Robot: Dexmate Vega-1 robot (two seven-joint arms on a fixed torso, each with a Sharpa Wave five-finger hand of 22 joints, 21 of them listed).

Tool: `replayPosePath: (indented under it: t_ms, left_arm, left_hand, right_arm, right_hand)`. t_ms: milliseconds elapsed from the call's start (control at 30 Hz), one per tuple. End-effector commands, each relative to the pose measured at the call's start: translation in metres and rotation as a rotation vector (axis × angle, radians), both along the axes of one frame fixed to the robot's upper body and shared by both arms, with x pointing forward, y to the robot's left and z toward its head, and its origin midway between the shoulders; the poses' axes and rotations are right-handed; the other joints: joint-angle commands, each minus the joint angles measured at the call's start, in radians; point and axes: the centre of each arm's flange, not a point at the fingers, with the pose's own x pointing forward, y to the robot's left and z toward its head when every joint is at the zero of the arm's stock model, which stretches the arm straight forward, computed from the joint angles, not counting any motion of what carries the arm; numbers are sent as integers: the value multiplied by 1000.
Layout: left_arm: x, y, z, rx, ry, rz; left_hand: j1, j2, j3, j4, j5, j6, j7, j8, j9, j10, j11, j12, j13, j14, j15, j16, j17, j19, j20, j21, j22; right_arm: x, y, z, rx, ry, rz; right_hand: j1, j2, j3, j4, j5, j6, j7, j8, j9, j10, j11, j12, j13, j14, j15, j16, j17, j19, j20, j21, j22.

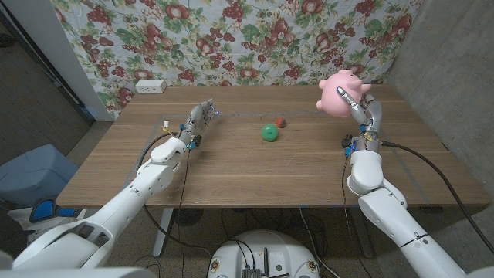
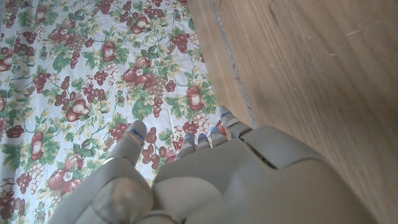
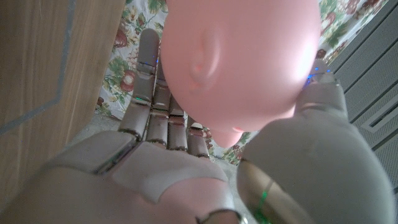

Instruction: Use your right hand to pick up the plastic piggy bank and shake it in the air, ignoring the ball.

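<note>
Currently, in the head view, the right hand [image 1: 363, 108] is gripping the pink piggy bank [image 1: 340, 93] and holding it in the air, clear of the wooden table [image 1: 231, 166], which suits the shaking step. The green ball [image 1: 269, 133] is lying on the table, well apart from the piggy bank toward the robot's left, and is being left alone as the task requires. The left hand [image 1: 199, 120] is waiting farther from the piggy bank than the ball, holding nothing.

In the left wrist view, the left hand [image 2: 205, 180] is keeping its fingers [image 2: 134, 140] extended and apart above the table.

In the right wrist view, the right hand [image 3: 186, 168] is wrapping its fingers [image 3: 152, 93] around the piggy bank [image 3: 239, 59], cradling the rounded body against slipping.
</note>
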Motion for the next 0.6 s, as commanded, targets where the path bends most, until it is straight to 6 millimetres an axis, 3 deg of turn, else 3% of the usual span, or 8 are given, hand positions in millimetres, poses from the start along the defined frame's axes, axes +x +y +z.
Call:
replayPosePath:
  t_ms: [33,367,600]
  left_arm:
    - [1,0,1,2,3,1]
    - [2,2,0,-2,6,3]
    - [3,3,0,-5,9,3]
  left_hand:
    - [12,66,1,0,-3,5,1,0,4,-5,2,-1,3,-4,0,-1,2,8,-1,-2,2]
    - [13,66,-1,-1,-3,5,1,0,4,-6,3,-1,3,-3,1,-1,2,8,1,-5,2]
    - [14,67,-1,-1,-2,5,0,0,4,-6,3,-1,3,-4,1,-1,2,9,1,-7,2]
  right_arm:
    - [5,6,18,-335,164,79]
    - [14,15,32,-546,307,146]
    - [16,17,35,-593,352,160]
  right_hand:
    - [118,268,305,11,168,453,-113,4,216,334,-337,82,293,326,-445,148,632,-127,-113,5,3]
    - [113,272,305,12,163,453,-108,3,217,335,-330,79,292,324,-444,137,625,-136,-103,8,3]
    - [110,275,307,11,160,452,-105,4,218,333,-325,81,297,321,-444,132,624,-141,-100,9,3]
